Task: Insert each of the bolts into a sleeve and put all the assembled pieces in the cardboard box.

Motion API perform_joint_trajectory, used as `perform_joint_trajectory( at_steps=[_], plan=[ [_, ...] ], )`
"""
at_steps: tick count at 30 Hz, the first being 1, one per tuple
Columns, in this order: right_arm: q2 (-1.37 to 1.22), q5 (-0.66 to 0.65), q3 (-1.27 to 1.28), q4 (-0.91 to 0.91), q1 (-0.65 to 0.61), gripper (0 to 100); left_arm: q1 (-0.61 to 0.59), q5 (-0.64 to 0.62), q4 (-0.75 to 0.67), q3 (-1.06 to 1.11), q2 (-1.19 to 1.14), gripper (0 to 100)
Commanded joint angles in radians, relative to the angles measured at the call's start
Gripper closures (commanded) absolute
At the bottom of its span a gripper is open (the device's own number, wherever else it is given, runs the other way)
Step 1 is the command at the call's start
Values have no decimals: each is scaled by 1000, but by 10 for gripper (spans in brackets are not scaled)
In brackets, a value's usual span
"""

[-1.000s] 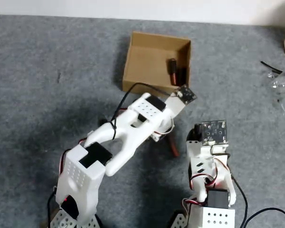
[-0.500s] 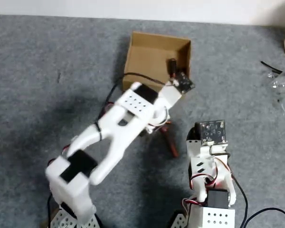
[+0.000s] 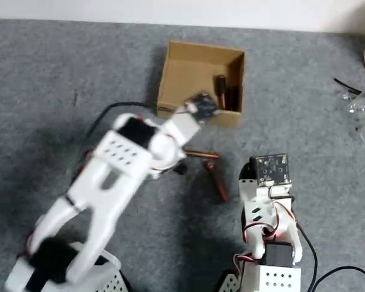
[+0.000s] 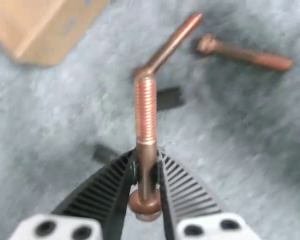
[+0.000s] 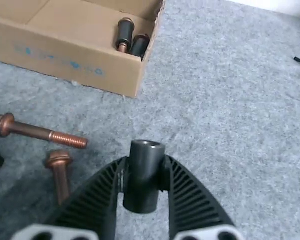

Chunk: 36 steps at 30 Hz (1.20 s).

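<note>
My left gripper (image 4: 146, 155) is shut on a copper bolt (image 4: 145, 112), gripped just under its head, with the threaded end pointing out over the carpet. My right gripper (image 5: 142, 165) is shut on an upright black sleeve (image 5: 142, 175). Two loose bolts (image 3: 201, 154) (image 3: 217, 184) lie on the carpet in front of the cardboard box (image 3: 170, 79). They also appear as bolts (image 4: 172, 42) (image 4: 245, 52) beyond the held one. Black sleeves (image 4: 167, 97) (image 4: 105, 152) lie below the left gripper. Assembled pieces (image 5: 130, 37) rest in the box's corner.
The left arm (image 3: 128, 158) stretches diagonally over the carpet to the box's front wall. The right arm (image 3: 267, 194) stands to its right. Cables and clear plastic (image 3: 356, 103) lie at the far right edge. Bare grey carpet spreads to the left of the box.
The left arm has swung to the left along the box's front wall, uncovering the two loose bolts on the carpet. The right arm has kept still.
</note>
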<state>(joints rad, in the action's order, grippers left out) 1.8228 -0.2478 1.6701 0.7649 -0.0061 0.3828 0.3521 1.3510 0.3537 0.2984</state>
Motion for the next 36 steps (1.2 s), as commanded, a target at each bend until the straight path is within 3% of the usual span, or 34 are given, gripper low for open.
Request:
perform_joint_trajectory(
  at_steps=[1,14,18,25,29,34,36],
  plan=[
    [15,-12,79,-42,13,993,-82,158,-3,147,189,994],
    [15,-12,79,-42,13,993,-300,968,-34,627,390,994],
    [15,-14,79,-42,13,993,-384,1099,-153,716,389,994],
    [15,-14,79,-42,13,993,-417,1097,-233,753,389,977],
    [15,-14,79,-42,13,993,-414,951,-256,748,392,797],
    [15,-14,79,-42,13,993,-409,790,-313,745,397,796],
    [15,-14,79,-42,13,993,-409,644,-310,705,397,797]
  ],
)
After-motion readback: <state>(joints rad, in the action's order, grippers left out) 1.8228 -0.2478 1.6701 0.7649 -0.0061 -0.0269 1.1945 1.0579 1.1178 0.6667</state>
